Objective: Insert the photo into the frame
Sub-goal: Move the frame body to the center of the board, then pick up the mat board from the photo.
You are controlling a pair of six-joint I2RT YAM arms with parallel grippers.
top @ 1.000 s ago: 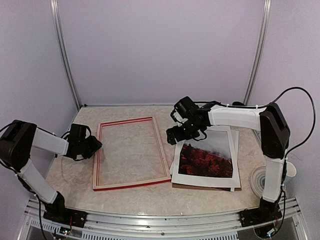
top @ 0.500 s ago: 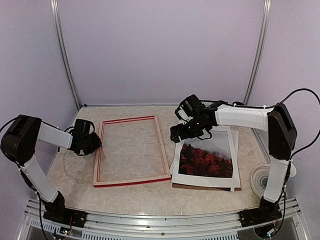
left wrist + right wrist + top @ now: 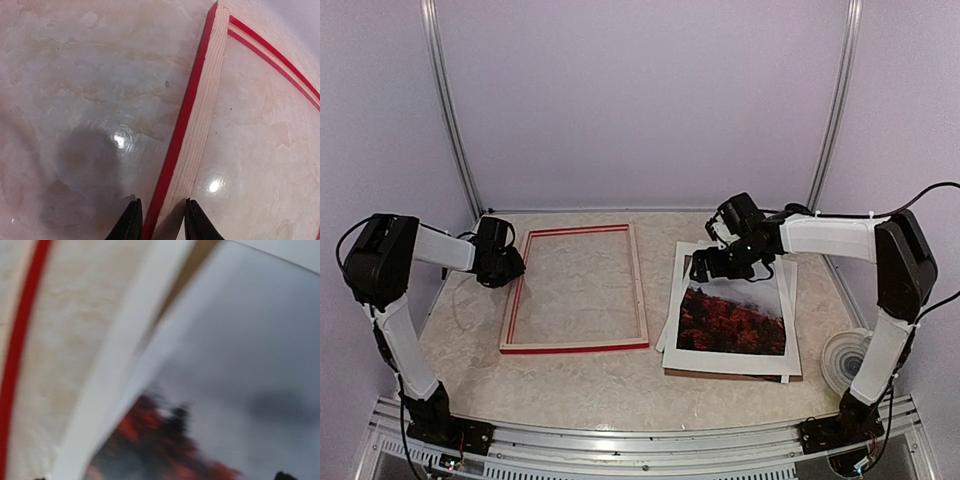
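The red frame point(image 3: 575, 347) with pale inner edges lies flat on the left half of the table. My left gripper point(image 3: 511, 268) is at the frame's left rail point(image 3: 200, 110). Its two black fingertips point(image 3: 131, 222) press the rail from either side, so it is shut on the frame. The photo point(image 3: 732, 318) of red-orange trees lies on the right, on top of a white sheet and a brown panel point(image 3: 720, 373). My right gripper point(image 3: 707, 268) hovers wide open over the photo's top left part point(image 3: 210, 390), holding nothing. That wrist view is blurred, and the frame's red edge point(image 3: 20, 340) shows at its left.
A white sheet edge point(image 3: 788, 300) sticks out from under the photo on the right. A round white object point(image 3: 844, 360) sits near the right arm's base. Purple walls and metal posts close in the table's back and sides.
My left gripper has closed on the frame's left rail, and the frame has shifted left and back, straightening. My right gripper has moved right, from the photo's left edge to over the photo.
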